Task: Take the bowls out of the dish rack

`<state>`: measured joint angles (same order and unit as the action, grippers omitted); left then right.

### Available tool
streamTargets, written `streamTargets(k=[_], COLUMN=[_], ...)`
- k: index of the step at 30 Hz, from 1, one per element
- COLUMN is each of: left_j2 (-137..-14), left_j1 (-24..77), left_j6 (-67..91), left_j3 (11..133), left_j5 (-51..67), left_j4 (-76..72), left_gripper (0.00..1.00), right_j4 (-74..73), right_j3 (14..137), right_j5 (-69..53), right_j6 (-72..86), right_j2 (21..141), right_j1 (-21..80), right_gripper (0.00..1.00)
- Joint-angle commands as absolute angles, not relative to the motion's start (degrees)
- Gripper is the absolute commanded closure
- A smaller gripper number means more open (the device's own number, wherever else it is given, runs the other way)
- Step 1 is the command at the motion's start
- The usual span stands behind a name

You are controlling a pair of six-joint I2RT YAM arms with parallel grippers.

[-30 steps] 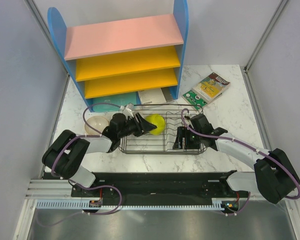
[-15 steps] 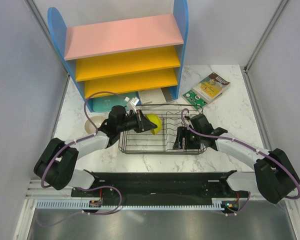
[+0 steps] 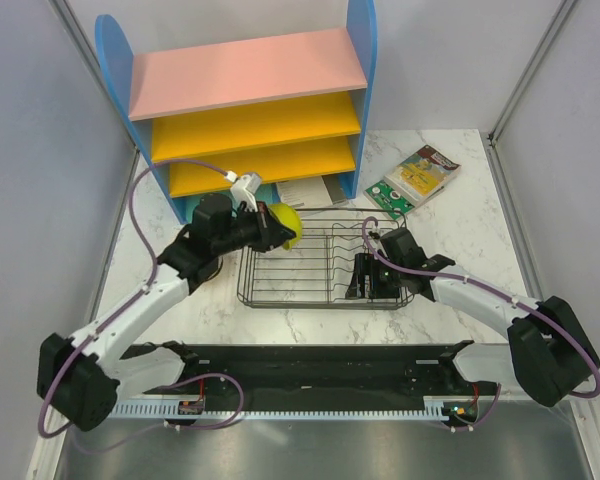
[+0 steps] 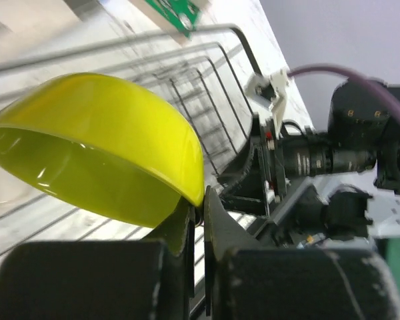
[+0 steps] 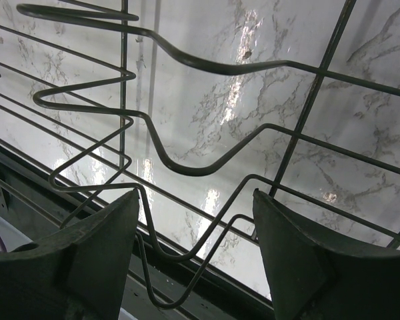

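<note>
While the left gripper (image 4: 199, 213) is clamping its fingers tight on the rim of the yellow bowl (image 4: 100, 133), that bowl is hanging tilted above the wires. From overhead, it is hovering at the far-left corner of the dish rack (image 3: 320, 300), just in front of the blue shelf unit (image 3: 365, 60). The rack is sitting on the marble table (image 3: 460, 230), between the two arms. At its right end, the right gripper (image 5: 195, 230) is holding its jaws wide and gripping nothing, with bent wire prongs crossing the gap. Printed booklets (image 3: 425, 172) are lying beyond the rack's far-right corner.
</note>
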<state>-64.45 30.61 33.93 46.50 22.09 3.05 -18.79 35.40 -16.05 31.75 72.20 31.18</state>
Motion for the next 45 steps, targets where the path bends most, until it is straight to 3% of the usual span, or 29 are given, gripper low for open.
streamTargets(k=[1,9,26,45], left_j2=[-57.84,-59.93,-62.66,-71.72], left_j1=[30.50,29.62,28.92,28.92], left_j6=[24.61,22.15,20.13,15.30], left_j3=[53.43,58.71,65.03,69.87], left_j5=[5.21,-24.16,-31.02,-27.33], left_j4=[21.33,45.23,54.31,63.54], left_gripper=[0.98,0.98,0.98,0.98], right_j4=[-18.19,-17.05,-17.05,-16.87], right_j3=[36.39,35.51,34.81,35.24], right_j5=[-15.99,-16.52,-16.70,-17.23], right_j6=[31.90,32.17,32.08,31.82], right_j2=[73.04,73.21,72.51,74.00], right_j1=[31.38,31.38,31.38,31.38], right_gripper=[0.23,0.23,0.23,0.23])
